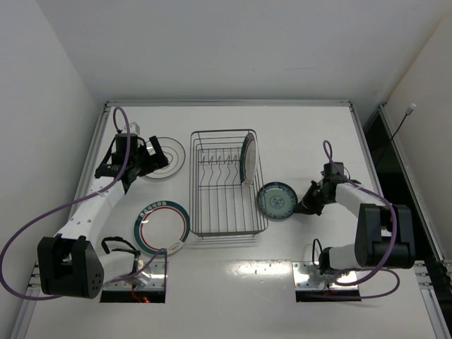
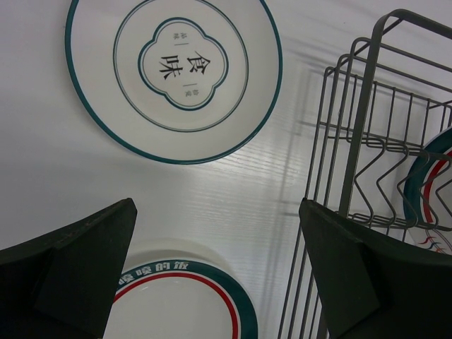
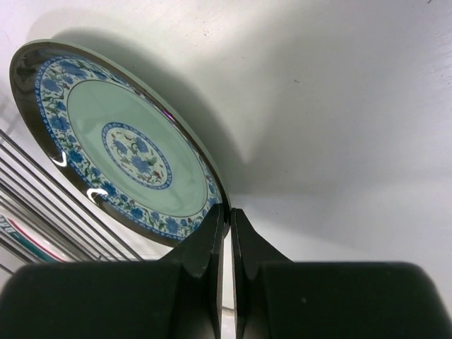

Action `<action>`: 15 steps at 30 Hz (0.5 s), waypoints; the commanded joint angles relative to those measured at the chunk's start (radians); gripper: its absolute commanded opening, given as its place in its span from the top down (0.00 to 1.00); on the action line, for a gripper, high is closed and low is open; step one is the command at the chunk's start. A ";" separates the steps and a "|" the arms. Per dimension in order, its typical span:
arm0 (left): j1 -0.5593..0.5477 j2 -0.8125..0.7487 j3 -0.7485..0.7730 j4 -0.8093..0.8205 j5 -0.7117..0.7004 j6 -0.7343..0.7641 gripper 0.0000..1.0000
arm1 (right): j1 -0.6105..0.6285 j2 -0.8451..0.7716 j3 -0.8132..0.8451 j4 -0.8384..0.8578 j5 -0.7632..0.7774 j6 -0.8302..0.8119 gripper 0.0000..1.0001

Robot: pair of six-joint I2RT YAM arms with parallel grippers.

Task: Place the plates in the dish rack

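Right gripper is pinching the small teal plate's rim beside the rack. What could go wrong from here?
1. The right gripper pinches only the thin rim of the teal plate, so the plate may swing or slip out when lifted.
2. That plate lies right beside the dish rack, and its far edge could catch the wire wall.
3. A green-rimmed plate stands in the rack's far right corner. Slotting close to it risks a knock.

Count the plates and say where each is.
4. One green-rimmed plate stands in the dish rack, another lies left of it, the black-ringed plate lies farther back left, the teal plate sits right of it, rim in the right hand. None looks hidden.
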 commanded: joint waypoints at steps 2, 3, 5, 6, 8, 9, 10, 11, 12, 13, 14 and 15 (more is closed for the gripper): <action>0.009 -0.004 0.039 -0.003 -0.004 0.002 0.00 | 0.005 -0.020 -0.001 0.036 -0.011 -0.006 0.98; 0.009 -0.004 0.039 -0.003 -0.004 0.002 0.00 | 0.005 -0.011 0.011 0.026 -0.011 -0.016 0.88; 0.009 -0.004 0.039 -0.003 -0.004 0.002 0.00 | 0.005 0.008 0.025 0.026 -0.011 -0.016 0.63; 0.009 -0.004 0.039 -0.003 -0.004 0.002 0.00 | 0.005 0.022 0.036 0.026 -0.011 -0.016 0.61; 0.009 -0.004 0.039 -0.003 -0.004 0.002 0.00 | 0.005 0.043 0.057 0.026 -0.011 -0.016 0.61; 0.009 -0.004 0.039 -0.003 -0.004 0.002 0.00 | 0.005 0.057 0.078 0.026 -0.011 -0.016 0.61; 0.009 -0.004 0.039 -0.003 -0.004 0.002 0.00 | 0.005 0.089 0.092 0.026 -0.011 -0.030 0.61; 0.009 -0.004 0.039 -0.003 -0.004 0.002 0.00 | 0.015 0.106 0.120 0.026 -0.011 -0.030 0.61; 0.009 -0.004 0.039 -0.003 -0.013 0.002 0.00 | 0.015 0.120 0.132 0.014 -0.011 -0.039 0.61; 0.009 -0.004 0.039 -0.003 -0.013 0.002 0.00 | 0.015 0.132 0.141 0.014 -0.011 -0.039 0.64; 0.009 -0.004 0.039 -0.003 -0.013 0.002 0.00 | 0.024 0.141 0.157 0.014 -0.011 -0.039 0.66; 0.009 -0.004 0.039 -0.003 -0.013 0.002 0.00 | 0.024 0.158 0.166 0.014 -0.011 -0.039 0.70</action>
